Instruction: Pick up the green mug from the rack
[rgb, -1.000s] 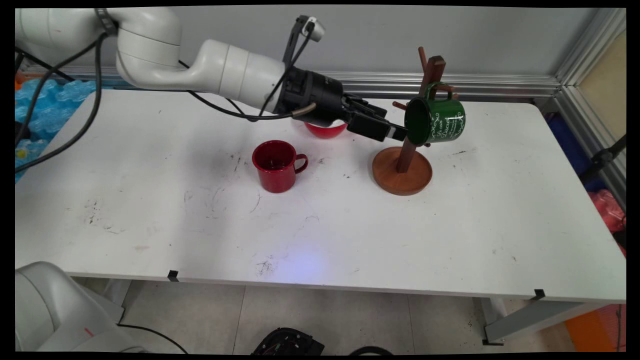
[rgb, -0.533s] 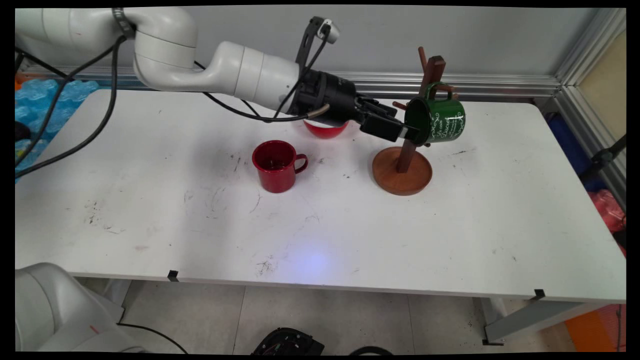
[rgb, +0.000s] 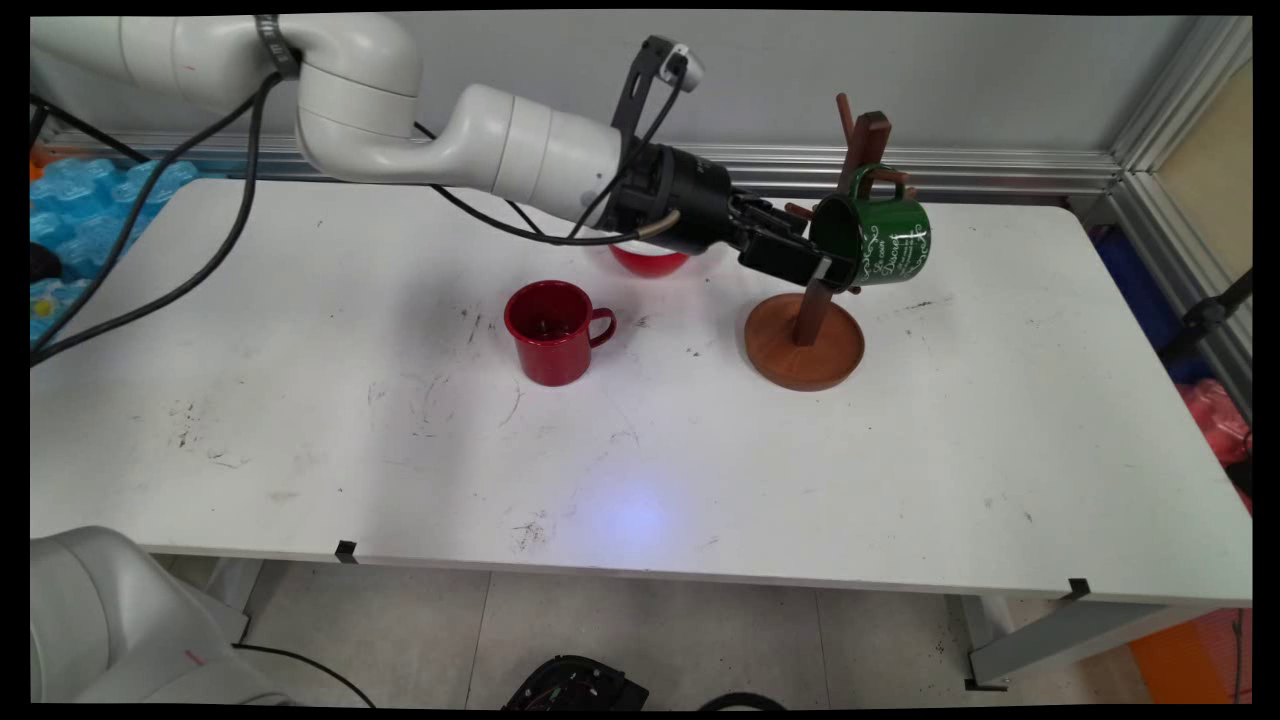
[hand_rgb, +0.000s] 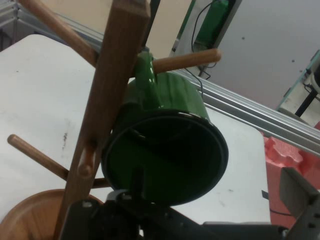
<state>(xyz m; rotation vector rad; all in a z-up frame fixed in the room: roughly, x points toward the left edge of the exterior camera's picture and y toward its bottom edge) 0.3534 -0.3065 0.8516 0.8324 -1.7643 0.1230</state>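
The end effector (rgb: 822, 268), spread wide, straddles the lower rim of the green mug (rgb: 880, 241) hanging on the wooden rack (rgb: 806, 340), its mouth facing the arm.

Even, bright light; soft faint shadows

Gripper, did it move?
Yes. The gripper slid right, toward the green mug hanging on the wooden mug tree.

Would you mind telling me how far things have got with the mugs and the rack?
Looks done: the green mug hangs by its handle on a peg of the wooden rack. In hand: the open gripper is at that mug's rim. Untouched: the red mug stands on the table.
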